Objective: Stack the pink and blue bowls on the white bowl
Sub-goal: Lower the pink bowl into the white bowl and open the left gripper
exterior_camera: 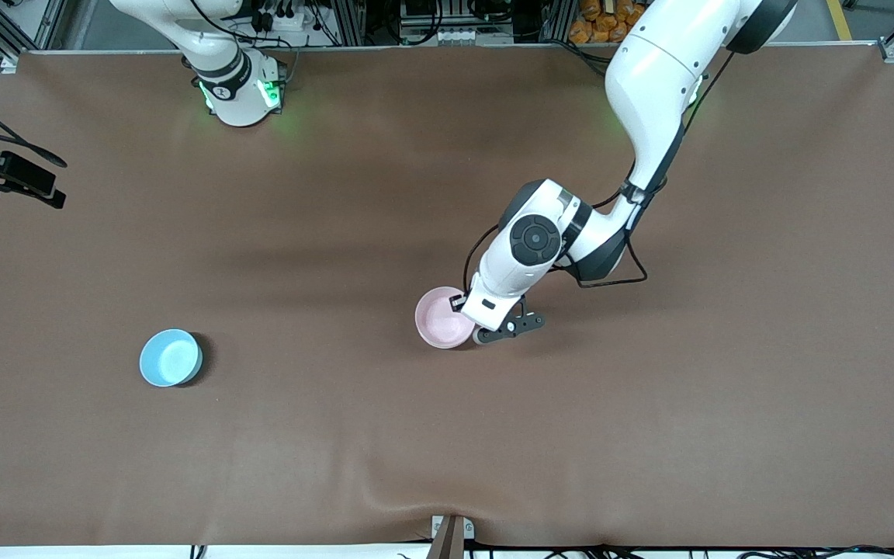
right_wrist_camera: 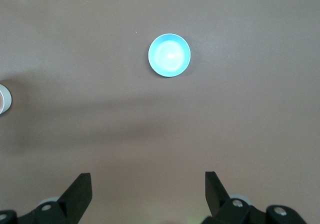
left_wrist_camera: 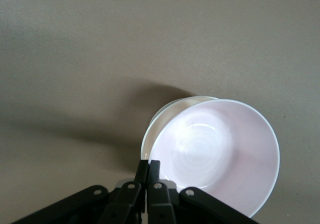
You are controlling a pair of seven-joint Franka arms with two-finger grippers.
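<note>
The pale pink bowl (exterior_camera: 441, 317) is near the table's middle, gripped at its rim by my left gripper (exterior_camera: 472, 326). In the left wrist view the pink bowl (left_wrist_camera: 220, 154) sits tilted in the white bowl (left_wrist_camera: 167, 111), of which only a strip of rim shows. My left gripper (left_wrist_camera: 148, 166) is shut on the pink bowl's rim. The white bowl is hidden under the pink one in the front view. The sky-blue bowl (exterior_camera: 171, 357) stands alone toward the right arm's end of the table, and it shows in the right wrist view (right_wrist_camera: 169, 55). My right gripper (right_wrist_camera: 147, 181) is open, empty and high over the table.
The right arm's base (exterior_camera: 239, 93) stands at the table's back edge. My black right gripper (exterior_camera: 5, 180) juts in at the right arm's end. A clamp (exterior_camera: 449, 536) sits at the table's near edge. The brown mat (exterior_camera: 649, 435) covers the table.
</note>
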